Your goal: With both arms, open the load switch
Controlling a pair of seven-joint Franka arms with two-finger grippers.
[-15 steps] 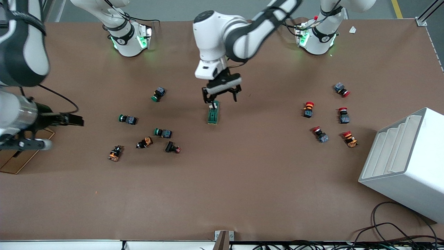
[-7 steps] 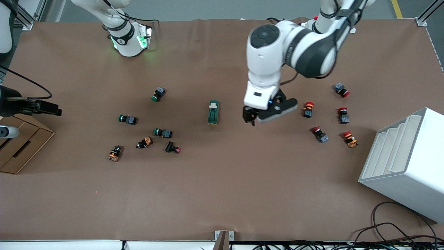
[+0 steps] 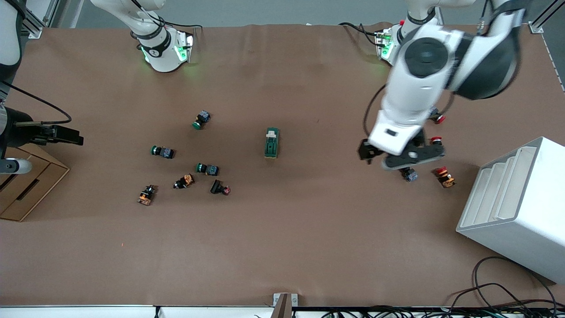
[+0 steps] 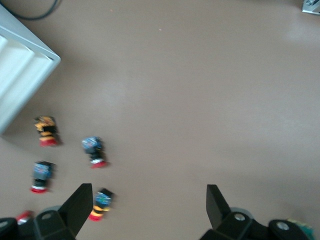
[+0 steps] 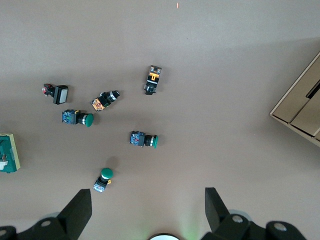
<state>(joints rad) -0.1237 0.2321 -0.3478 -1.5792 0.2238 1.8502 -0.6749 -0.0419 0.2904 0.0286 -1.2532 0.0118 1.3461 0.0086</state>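
The load switch (image 3: 272,142), a dark-green block with a white toggle piece at its end toward the robots' bases, lies alone near the middle of the table; the right wrist view catches it at its edge (image 5: 9,154). My left gripper (image 3: 397,153) hangs open and empty over the red-capped push buttons, well away from the switch toward the left arm's end; its fingers (image 4: 80,207) stand wide apart around bare table. My right gripper (image 3: 66,134) is high over the table's edge at the right arm's end, open (image 5: 148,210) and empty.
Several green-capped and orange push buttons (image 3: 207,168) lie toward the right arm's end. Red-capped push buttons (image 3: 445,176) lie under and beside the left gripper. A white ridged bin (image 3: 516,207) stands near them. A cardboard box (image 3: 26,190) sits below the right gripper. Cables (image 3: 503,291) trail at the front corner.
The left gripper has left the load switch and swung toward the left arm's end, over the red-capped buttons. The right arm drew back to the table's edge. The switch stays in place.
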